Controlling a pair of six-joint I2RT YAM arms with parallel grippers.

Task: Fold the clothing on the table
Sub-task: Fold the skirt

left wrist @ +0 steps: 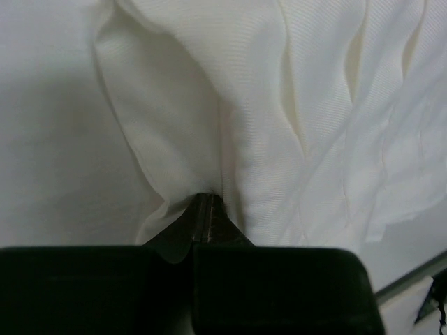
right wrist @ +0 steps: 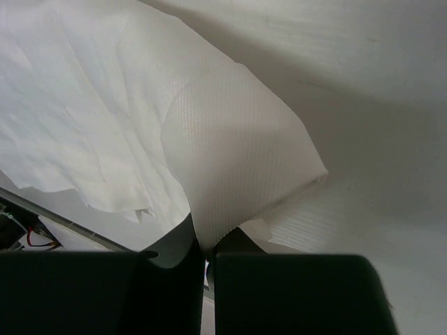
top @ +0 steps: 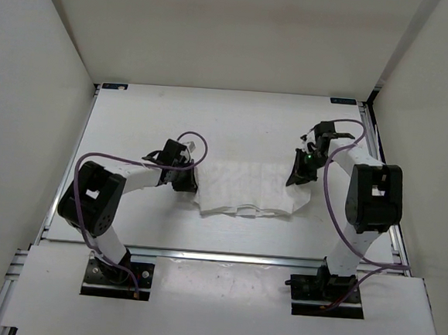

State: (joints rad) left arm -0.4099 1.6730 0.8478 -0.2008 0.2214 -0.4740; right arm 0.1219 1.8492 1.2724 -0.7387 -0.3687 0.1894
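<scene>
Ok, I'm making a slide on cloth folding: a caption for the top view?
Left gripper and right gripper pinch opposite edges of the white clothing on the table.

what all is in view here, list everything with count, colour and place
clothing: one, white, mid table, stretched between the grippers
table: one, white with silver rails, under everything
walls: three, white, left, far and right of the table
cables: two, purple, one looping along each arm
left arm: one, white and black, near left
right arm: one, white and black, near right
left gripper: one, black, shut on the clothing's left edge
right gripper: one, black, shut on its right edge
</scene>
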